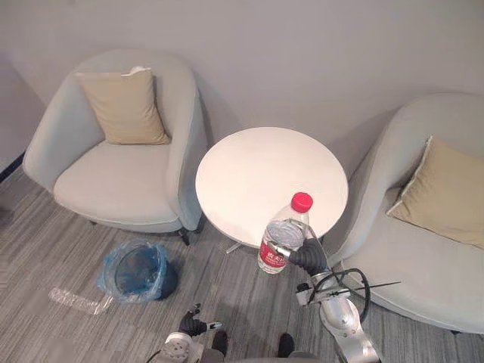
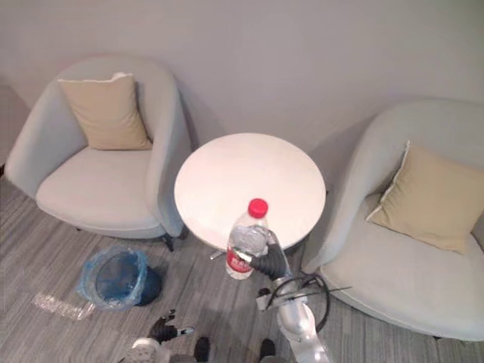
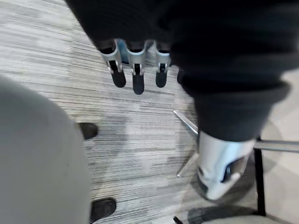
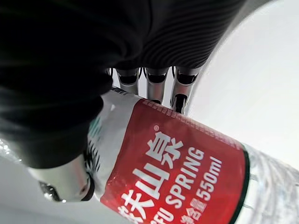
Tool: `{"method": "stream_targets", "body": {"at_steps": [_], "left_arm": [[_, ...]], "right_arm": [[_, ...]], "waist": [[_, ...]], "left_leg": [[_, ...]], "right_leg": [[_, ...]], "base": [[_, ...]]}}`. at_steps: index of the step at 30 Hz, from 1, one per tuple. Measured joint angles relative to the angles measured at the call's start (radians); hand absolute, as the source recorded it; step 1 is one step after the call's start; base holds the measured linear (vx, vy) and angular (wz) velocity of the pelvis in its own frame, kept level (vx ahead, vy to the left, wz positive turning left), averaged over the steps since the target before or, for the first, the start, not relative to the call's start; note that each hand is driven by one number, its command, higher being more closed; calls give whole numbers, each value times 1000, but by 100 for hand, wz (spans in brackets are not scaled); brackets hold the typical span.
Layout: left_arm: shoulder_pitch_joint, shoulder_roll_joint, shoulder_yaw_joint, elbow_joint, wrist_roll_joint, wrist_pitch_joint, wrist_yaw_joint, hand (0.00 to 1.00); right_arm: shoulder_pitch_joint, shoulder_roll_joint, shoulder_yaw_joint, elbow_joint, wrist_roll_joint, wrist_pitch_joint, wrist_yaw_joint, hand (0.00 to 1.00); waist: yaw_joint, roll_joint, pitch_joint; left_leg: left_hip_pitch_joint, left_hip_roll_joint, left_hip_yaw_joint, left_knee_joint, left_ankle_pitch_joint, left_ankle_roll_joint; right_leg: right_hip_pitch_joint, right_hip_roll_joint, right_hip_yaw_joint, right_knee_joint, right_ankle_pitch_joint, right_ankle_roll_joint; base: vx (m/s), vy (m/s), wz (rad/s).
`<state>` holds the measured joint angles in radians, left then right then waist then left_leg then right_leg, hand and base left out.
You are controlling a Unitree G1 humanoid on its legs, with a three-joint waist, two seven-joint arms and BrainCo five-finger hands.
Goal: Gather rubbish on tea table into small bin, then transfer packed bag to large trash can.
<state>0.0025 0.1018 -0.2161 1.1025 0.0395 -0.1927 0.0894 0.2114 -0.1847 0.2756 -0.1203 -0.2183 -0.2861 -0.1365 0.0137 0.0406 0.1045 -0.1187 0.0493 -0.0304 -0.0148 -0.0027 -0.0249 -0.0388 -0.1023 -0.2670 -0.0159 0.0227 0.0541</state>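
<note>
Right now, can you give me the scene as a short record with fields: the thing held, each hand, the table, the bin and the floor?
Held thing: clear plastic water bottle with red cap and red label, roughly upright, before the table's near edge
Right hand: curled round the bottle's lower part
Left hand: low, fingers straight, holding nothing
Table: round white tea table, between two grey armchairs
Bin: small dark bin lined with a blue bag, on the floor
Floor: crumpled strip of clear plastic, beside the bin

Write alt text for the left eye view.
The right hand holds a red-capped water bottle upright at the near edge of a round white table. Grey armchairs stand either side; a blue-bagged bin sits on the floor, a crumpled strip of clear plastic beside it.
</note>
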Motion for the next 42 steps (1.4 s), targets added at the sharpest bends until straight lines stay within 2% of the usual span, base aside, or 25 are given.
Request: {"method": "stream_targets", "body": {"at_steps": [1, 3, 4, 5, 7, 11, 14, 16, 18, 19, 21, 22, 23, 24, 26, 28, 29, 30, 31, 32, 34, 35, 39, 41, 42], "left_arm": [[0, -1, -1, 3, 7, 2, -1, 0], [-13, -13, -5, 10, 28, 3, -3, 0], [-7, -22, -10, 7, 41, 2, -3, 0], [2, -29, -12, 4, 56, 2, -4, 0], [12, -22, -21, -11, 70, 1, -4, 0], [9, 3, -42, -16, 77, 0, -5, 0], [9, 5, -42, -11, 77, 0, -4, 0], [9, 5, -43, -11, 77, 0, -2, 0], [10, 11, -44, -12, 77, -4, 0, 0], [11, 14, -49, -10, 77, -5, 3, 0], [10, 19, -47, -17, 76, -10, 6, 0], [7, 20, -27, -35, 74, -15, 11, 0], [5, 12, -6, -29, 72, -12, 18, 0], [-1, 17, 10, -19, 57, 2, 22, 0], [-6, 31, 30, -7, 38, 5, 23, 0], [-18, 36, 30, 19, 37, 9, 22, 0], [-17, 37, 30, 29, 37, 9, 21, 0], [-17, 40, 32, 32, 37, 8, 19, 0], [-22, 38, 35, 39, 38, 10, 20, 0], [-14, 17, 34, 37, 39, 7, 19, 0], [-9, -6, 40, 36, 40, 9, 19, 0], [-10, -11, 43, 35, 41, 10, 18, 0], [-7, -15, 43, 23, 47, 10, 18, 0], [-6, -23, 43, 16, 47, 10, 17, 0], [-14, -25, 40, 9, 48, 10, 16, 0]], "right_arm": [[0, -11, 0, -6, -17, 1, -5, 100], [-5, -22, -20, -15, -22, 3, -20, 100], [-5, -20, -48, -15, -22, 4, -33, 100], [-5, -11, -74, -15, -22, 4, -46, 100], [-9, 3, -75, -15, -22, 3, -62, 100], [-47, 61, -56, 82, -23, 2, -59, 100], [-84, 91, -4, 202, -21, 11, -52, 100], [-90, 94, 8, 227, -20, 15, -40, 100], [-89, 95, 7, 227, -16, 20, -35, 100], [-86, 97, 2, 224, -16, 20, -30, 100], [-54, 95, -17, 203, -15, 19, -25, 100], [-51, 62, -28, 214, -13, 20, -18, 100], [-61, 53, -17, 231, -14, 28, -4, 100], [-56, 47, -16, 233, -14, 29, 5, 100], [-59, 56, -3, 236, -10, 29, 9, 100], [-59, 59, 4, 237, -5, 28, 15, 100], [-51, 59, 2, 236, -3, 28, 17, 100], [-36, 61, -2, 230, 3, 28, 17, 100], [-29, 62, -7, 234, 4, 29, 19, 100], [-15, 48, -21, 231, 5, 31, 27, 100], [-24, 47, -41, 231, 19, 31, 35, 100], [-24, 46, -52, 231, 23, 31, 35, 100], [-23, 43, -72, 231, 23, 30, 28, 100], [-33, 47, -72, 231, 24, 29, 22, 100], [-45, 51, -76, 231, 24, 29, 14, 100]], "waist": [[-11, 1, 0], [-14, -2, 3], [-20, 6, -1], [-36, 14, -3], [-34, 4, -12], [-25, -32, -7], [-15, -37, -7], [-13, -39, -4], [-11, -60, 8], [-15, -64, 4], [-23, -85, 8], [-16, -79, 14], [-14, -62, 17], [-21, -33, 32], [-23, -26, 55], [-36, -54, 63], [-42, -75, 56], [-55, -113, 49], [-63, -118, 46], [-61, -82, 27], [-56, -35, 15], [-57, -27, 16], [-53, -30, 17], [-50, -36, 19], [-54, -52, 29]], "left_leg": [[-3, 15, 97, -12, -23, 47], [-9, 45, 292, 44, -28, 66], [-10, 73, 403, 112, 47, 68], [20, 71, 439, 80, 51, 10], [76, 39, 426, -52, 102, -27], [87, 19, 402, -89, 124, -23], [104, 5, 394, -91, 119, -18], [107, -15, 378, -95, 96, 2], [122, -49, 372, -94, 83, 13], [124, -67, 336, -83, 70, 14], [69, -95, 251, 58, -9, 32], [54, -92, 206, 128, -49, 55], [56, -73, 181, 139, -62, 59], [69, -35, 140, 141, -77, 44], [105, 4, 85, 112, -81, 39], [142, 5, 38, 97, -94, 22], [145, -5, 11, 108, -112, 10], [138, -37, -22, 146, -140, -5], [138, -39, -58, 181, -165, -21], [131, -8, -67, 206, -188, -38], [100, 29, -72, 227, -207, -63], [96, 37, -61, 243, -207, -66], [103, 75, 30, 315, -197, -81], [94, 78, 94, 321, -205, -77], [61, 86, 168, 296, -220, -68]], "right_leg": [[-4, -17, -28, 7, -7, -3], [-2, -65, -88, 30, -21, -5], [7, -73, -115, 70, -55, 11], [35, -80, -150, 104, -83, 24], [52, -86, -185, 101, -89, 30], [62, -94, -193, 98, -89, 31], [81, -104, -193, 98, -90, 37], [74, -139, -207, 153, -139, 54], [75, -192, -216, 236, -205, 77], [74, -191, -168, 269, -268, 56], [95, -145, -24, 264, -305, -22], [64, -144, 18, 386, -287, -6], [0, -125, 65, 503, -278, -57], [-23, -55, 104, 503, -303, -55], [-93, 41, 151, 441, -294, -43], [-141, 82, 211, 351, -241, -13], [-147, 85, 247, 283, -188, -2], [-150, 58, 283, 215, -94, 1], [-144, 49, 254, 256, -56, -30], [-134, 66, 212, 260, -85, -40], [-122, 87, 159, 242, -90, -54], [-112, 92, 141, 231, -90, -55], [6, 108, 114, 172, -89, -57], [26, 93, 114, 147, -88, -58], [29, 63, 116, 130, -90, -60]], "base": [[-6, -8, 95], [79, 80, 98], [110, 116, 109], [73, 74, 108], [21, 97, 67], [-5, 62, 22], [-2, 46, 5], [-13, 54, 26], [25, 93, 49], [56, 59, 73], [96, -34, 119], [103, -47, 103], [98, -24, 81], [111, 5, 67], [213, -37, 70], [302, -124, 81], [304, -172, 116], [296, -227, 120], [315, -249, 118], [420, -262, 77], [367, -157, 55], [308, -114, 65], [239, -30, 55], [146, 93, 42], [84, 133, 50]]}}
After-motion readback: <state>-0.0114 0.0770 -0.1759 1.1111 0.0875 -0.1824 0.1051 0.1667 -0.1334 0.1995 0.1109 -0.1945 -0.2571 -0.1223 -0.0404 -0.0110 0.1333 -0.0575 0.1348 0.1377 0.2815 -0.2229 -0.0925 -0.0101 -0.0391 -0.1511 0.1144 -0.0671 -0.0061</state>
